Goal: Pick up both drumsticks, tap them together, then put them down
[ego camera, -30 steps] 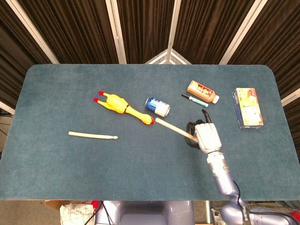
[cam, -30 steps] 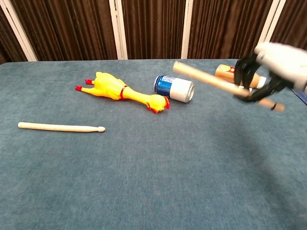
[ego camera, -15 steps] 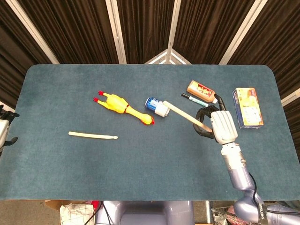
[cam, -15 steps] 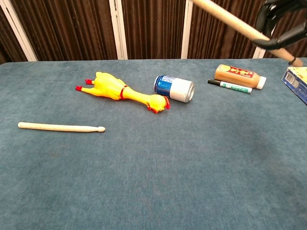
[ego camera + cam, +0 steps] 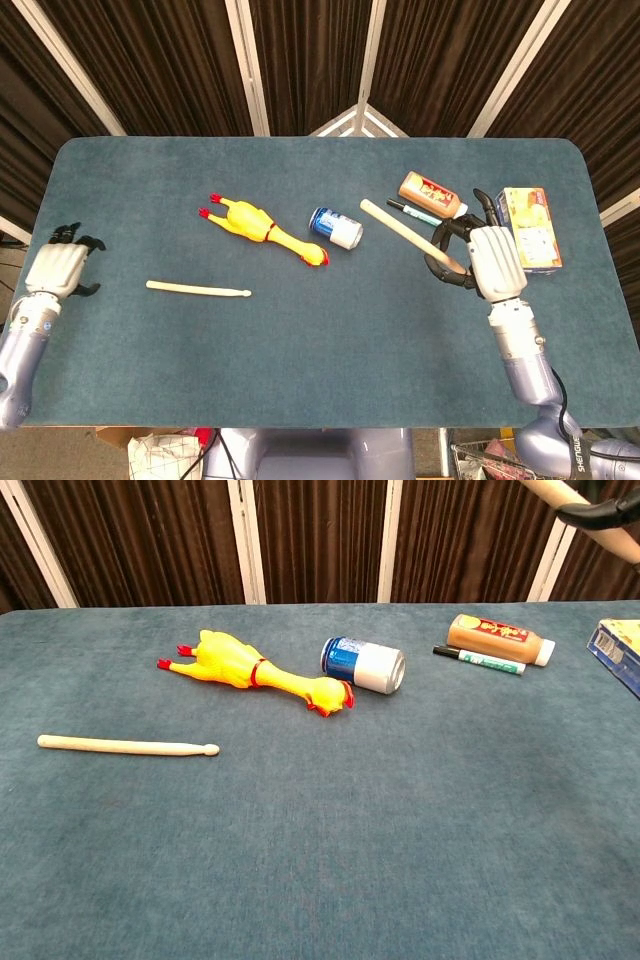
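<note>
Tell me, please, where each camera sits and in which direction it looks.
Head view: sits high, looks steeply down on the whole table; shows the left hand and the right hand holding a drumstick.
Chest view: sits low at the near edge, looks across the table toward the curtains; shows only the right hand's fingers at the top corner.
Both show the second drumstick, rubber chicken and can.

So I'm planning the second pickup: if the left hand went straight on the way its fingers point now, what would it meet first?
The left hand points towards the table's far edge, so probably only bare cloth lies ahead. The drumstick on the table is off to its side, not in that line. Height is unclear.
</note>
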Controlling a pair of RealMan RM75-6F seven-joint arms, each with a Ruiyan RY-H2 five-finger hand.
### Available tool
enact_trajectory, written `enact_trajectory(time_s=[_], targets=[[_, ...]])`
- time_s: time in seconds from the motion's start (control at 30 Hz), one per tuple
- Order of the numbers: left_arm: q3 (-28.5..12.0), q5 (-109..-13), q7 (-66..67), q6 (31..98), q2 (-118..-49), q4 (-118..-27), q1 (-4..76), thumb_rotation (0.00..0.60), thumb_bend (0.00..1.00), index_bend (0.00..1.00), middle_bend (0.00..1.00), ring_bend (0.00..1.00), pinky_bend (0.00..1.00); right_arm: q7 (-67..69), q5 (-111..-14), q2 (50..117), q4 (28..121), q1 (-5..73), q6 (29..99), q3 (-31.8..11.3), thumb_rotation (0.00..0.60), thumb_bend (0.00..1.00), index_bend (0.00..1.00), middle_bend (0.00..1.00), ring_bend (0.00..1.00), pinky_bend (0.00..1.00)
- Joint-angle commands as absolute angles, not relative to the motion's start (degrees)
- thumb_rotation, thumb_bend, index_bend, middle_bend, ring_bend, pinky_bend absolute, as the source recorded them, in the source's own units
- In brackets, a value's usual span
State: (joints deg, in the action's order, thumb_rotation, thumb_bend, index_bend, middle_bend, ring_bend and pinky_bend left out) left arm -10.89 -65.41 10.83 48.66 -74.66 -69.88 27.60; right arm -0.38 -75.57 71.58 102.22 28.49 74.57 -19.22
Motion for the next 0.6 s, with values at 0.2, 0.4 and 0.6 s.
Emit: enact_trajectory(time_s=[0.2,0.4,0.6], targets=[[-9.99,-67.76,4.54,44.88,-78.04,-71.97,30.61,0.600,0.32,0.35,0.32,0.00,0.00,-1.47,-74.92,71.61,102.43,28.46,74.61,-18.80,0.600,0.46,0.67,0.65,0.44,0.00],[-9.61,-66.77,6.99,45.96,-80.57,-72.71,31.67,0.600,0.33,0.38,0.37,0.00,0.00,-1.65,-74.62,72.15,101.58,28.74,74.19,-18.43,0.600,0.46,0.67,0.65,0.44,0.00],[-9.79,-64.84,11.04,48.07,-83.04,-73.76,32.59,0.600,0.34,0.41,0.40,0.00,0.00,-1.51,-74.74,72.28,100.94,28.78,74.32,-18.30,0.600,0.46,0.67,0.65,0.44,0.00]])
